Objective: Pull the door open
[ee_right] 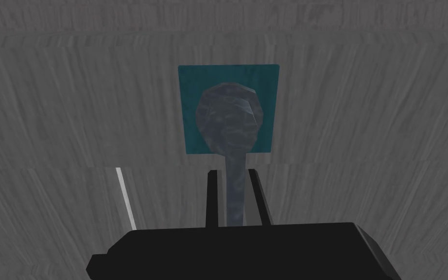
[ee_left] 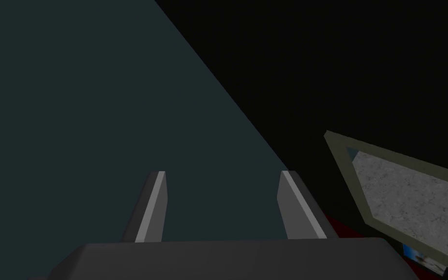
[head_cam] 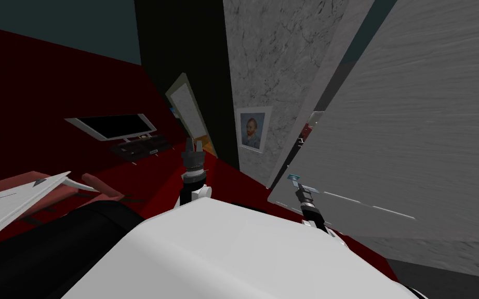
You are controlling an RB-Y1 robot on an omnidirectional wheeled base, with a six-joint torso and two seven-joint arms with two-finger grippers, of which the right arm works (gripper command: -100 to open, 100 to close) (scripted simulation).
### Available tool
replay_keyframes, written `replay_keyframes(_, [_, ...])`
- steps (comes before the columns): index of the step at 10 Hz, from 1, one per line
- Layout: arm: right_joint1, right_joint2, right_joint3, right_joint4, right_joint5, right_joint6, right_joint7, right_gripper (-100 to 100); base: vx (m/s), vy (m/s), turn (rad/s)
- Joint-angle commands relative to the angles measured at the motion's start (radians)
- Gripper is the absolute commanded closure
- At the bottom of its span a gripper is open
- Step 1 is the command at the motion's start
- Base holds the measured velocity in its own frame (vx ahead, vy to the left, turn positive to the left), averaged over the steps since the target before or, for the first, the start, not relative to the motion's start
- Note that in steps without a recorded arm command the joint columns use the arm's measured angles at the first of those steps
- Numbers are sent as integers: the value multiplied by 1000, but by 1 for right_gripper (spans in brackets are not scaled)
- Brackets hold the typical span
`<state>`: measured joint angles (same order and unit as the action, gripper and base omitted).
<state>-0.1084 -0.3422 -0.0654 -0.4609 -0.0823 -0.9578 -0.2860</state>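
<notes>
The grey door (head_cam: 410, 135) stands ajar at my right, swung towards me, with a dark gap along its frame. Its grey lever handle (ee_right: 232, 160) sits on a teal square plate (ee_right: 189, 107). My right gripper (ee_right: 233, 177) is open around the lever's bar, a finger on each side. In the head view that gripper (head_cam: 300, 185) meets the handle (head_cam: 294, 179) at the door's near edge. My left gripper (ee_left: 222, 176) is open with nothing between its fingers, and is held up at centre (head_cam: 194, 146).
A grey marbled wall (head_cam: 275, 62) with a framed portrait (head_cam: 252, 130) stands left of the door. The floor is red (head_cam: 223, 176). A television on a low stand (head_cam: 119, 127) is at the left, and a leaning framed panel (head_cam: 186, 111) stands by a black area.
</notes>
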Motion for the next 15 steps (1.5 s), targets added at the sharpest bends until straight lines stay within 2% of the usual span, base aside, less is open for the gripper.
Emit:
replay_keyframes(1, [7,5,1,-3,5,0,-1,100,-245,-71,188])
replay_keyframes(6, [33,7,-15,-42,17,11,-5,100,-262,-105,259])
replay_keyframes(9, [35,9,-15,-46,20,13,-5,100,-174,-53,99])
replay_keyframes(15, [73,-28,61,-71,74,-42,-78,100,-210,-54,54])
